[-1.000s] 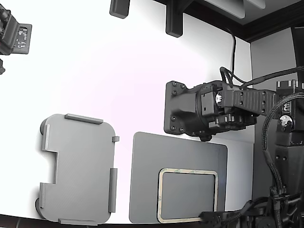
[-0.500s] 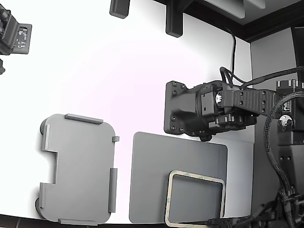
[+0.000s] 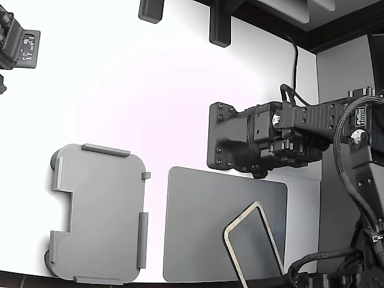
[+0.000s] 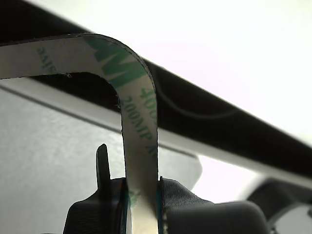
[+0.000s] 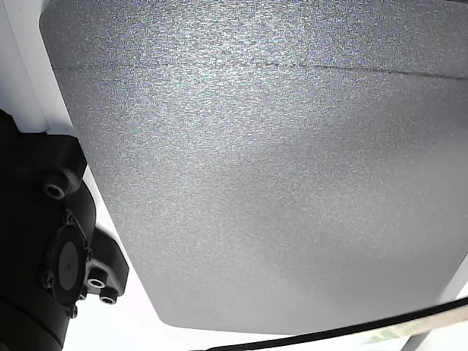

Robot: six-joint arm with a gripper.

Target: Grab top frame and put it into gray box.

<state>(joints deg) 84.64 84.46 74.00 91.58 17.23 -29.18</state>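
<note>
A: What are the fingers (image 4: 109,195) doing?
B: They're clamped on one side of the frame (image 4: 139,122), a black pad on each face of the strip.
A: And the rest of the frame?
B: It rises from the gripper (image 4: 142,204) and curves over at a rounded corner. In the exterior view the frame (image 3: 255,243) is tilted, over the mat (image 3: 204,222).
A: The box?
B: The box (image 3: 99,213) lies flat on the table (image 3: 150,90), well apart from the fingers, beyond the mat.

You see big dark gray mat (image 5: 263,168), bumpy, filling most of picture. White table (image 5: 22,80) peeks out beside it. Black robot part (image 5: 51,248) with round screws sits at mat's edge. Thin pale frame edge (image 5: 398,333) crosses low corner.
</note>
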